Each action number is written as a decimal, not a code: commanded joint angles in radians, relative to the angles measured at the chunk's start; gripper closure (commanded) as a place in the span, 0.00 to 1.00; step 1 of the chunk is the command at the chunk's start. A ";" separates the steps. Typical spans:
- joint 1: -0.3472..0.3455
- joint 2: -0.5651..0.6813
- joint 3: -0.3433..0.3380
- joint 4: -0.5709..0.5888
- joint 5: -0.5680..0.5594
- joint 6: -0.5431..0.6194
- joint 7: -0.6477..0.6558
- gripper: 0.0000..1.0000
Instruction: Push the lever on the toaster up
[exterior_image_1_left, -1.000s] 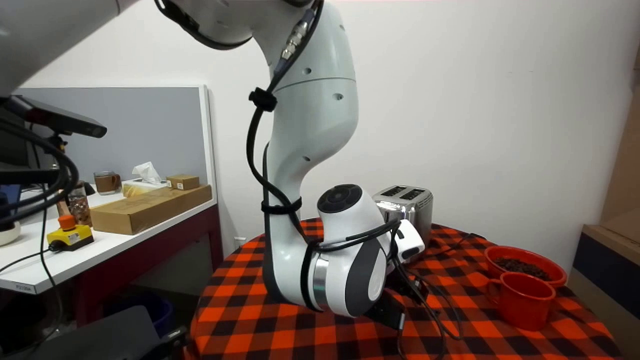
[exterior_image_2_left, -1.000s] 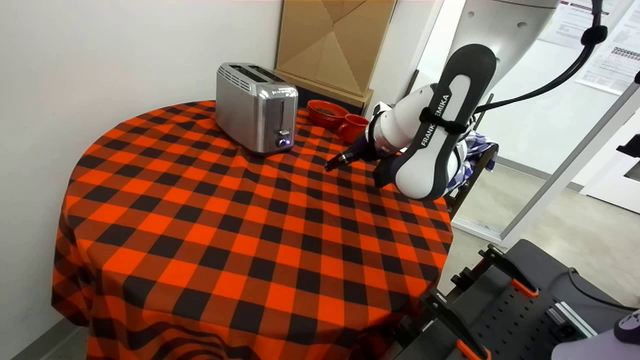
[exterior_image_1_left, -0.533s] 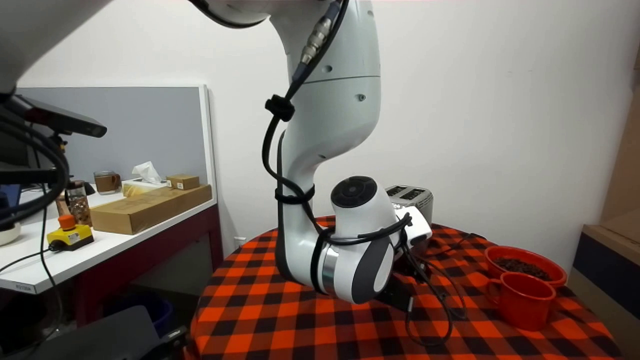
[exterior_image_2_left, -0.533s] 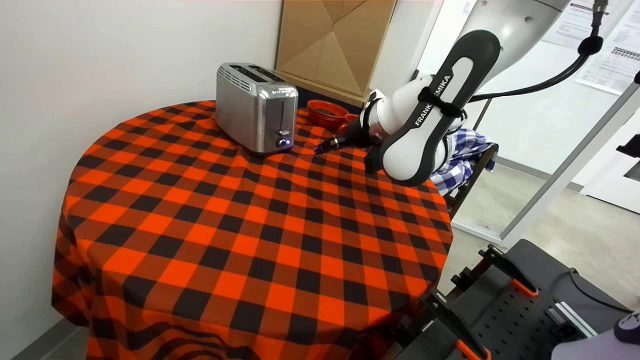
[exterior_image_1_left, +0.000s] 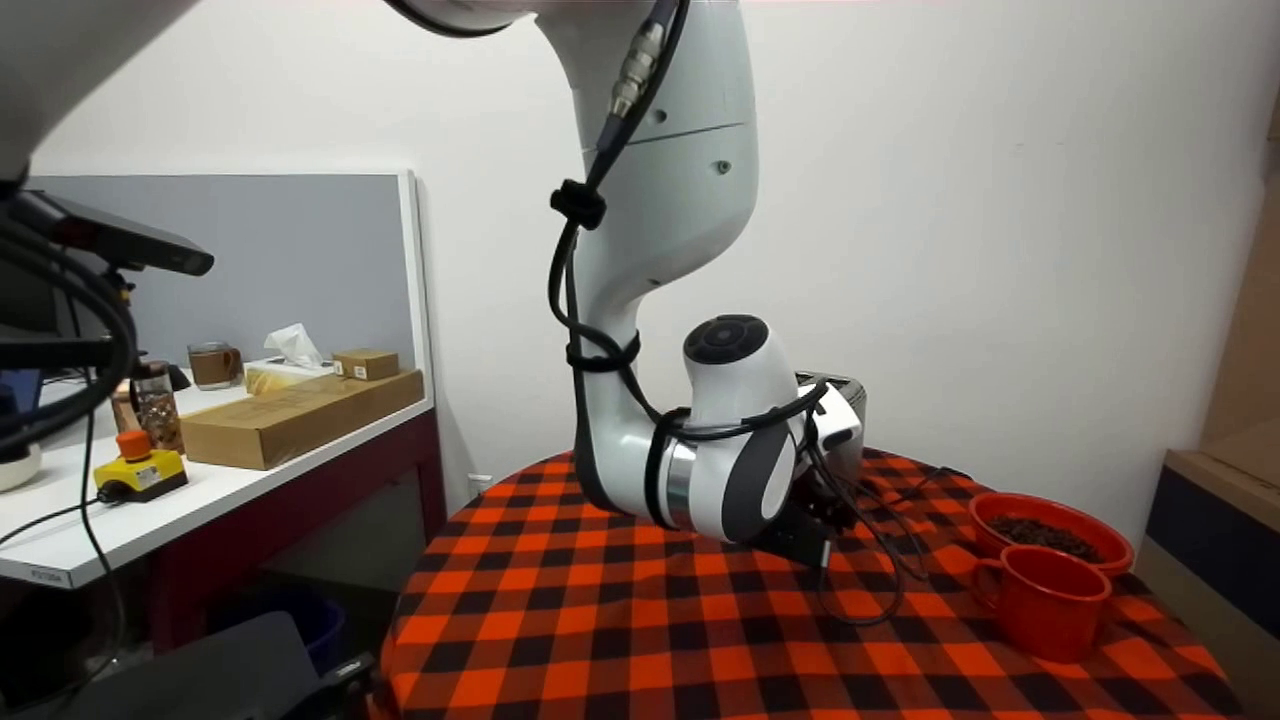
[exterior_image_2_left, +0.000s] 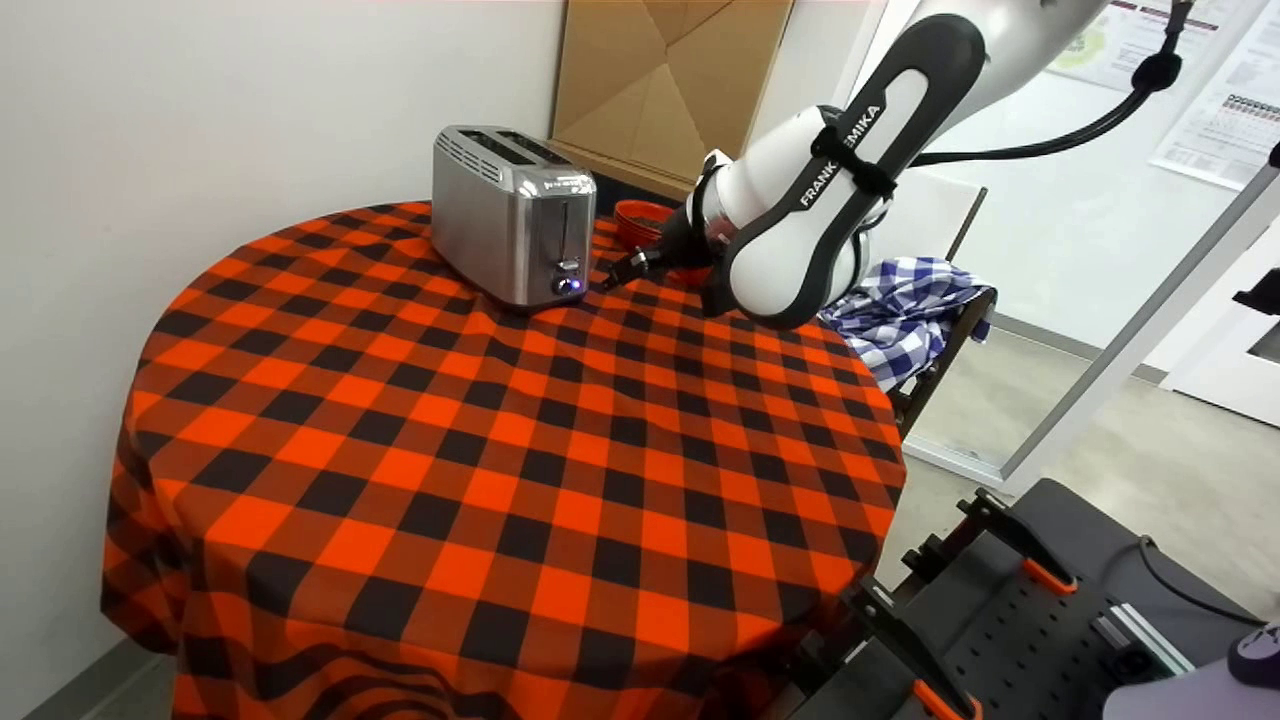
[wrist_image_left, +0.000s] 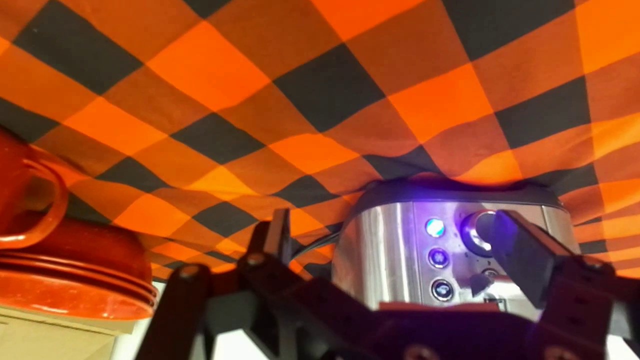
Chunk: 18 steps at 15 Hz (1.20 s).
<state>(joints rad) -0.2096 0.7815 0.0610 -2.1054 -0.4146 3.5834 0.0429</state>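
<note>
Wrist view gives us the gripper (wrist_image_left: 392, 230), its fingers (wrist_image_left: 525, 255) spread wide before the end of the toaster (wrist_image_left: 375, 250); one finger covers part of the knob (wrist_image_left: 472, 237), and we cannot tell whether they touch. In an exterior view we find the lever (exterior_image_2_left: 568, 266) low in its slot (exterior_image_2_left: 564, 228), just above that knob. In an exterior view the arm (exterior_image_1_left: 660, 220) hides most of the toaster from us. Near it on the tablecloth (exterior_image_2_left: 450, 450) we see a cord (wrist_image_left: 317, 243), a bowl (wrist_image_left: 90, 250) of brown bits (exterior_image_1_left: 1045, 537) and, just beside the bowl, a mug (exterior_image_1_left: 1052, 608). On the arm we read "FRANK" and "EMIKA", a strap (exterior_image_2_left: 850, 160) crossing between them. Print on the papers (exterior_image_2_left: 1215, 130) and the desk label (exterior_image_1_left: 48, 575) is too small for us.
</note>
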 joint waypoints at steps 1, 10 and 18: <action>0.001 -0.004 0.022 0.057 0.050 -0.107 -0.042 0.00; 0.045 0.014 0.017 0.160 0.142 -0.274 -0.099 0.00; 0.076 0.049 0.010 0.221 0.182 -0.363 -0.129 0.00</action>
<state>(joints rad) -0.1513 0.8027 0.0800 -1.9295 -0.2737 3.2589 -0.0449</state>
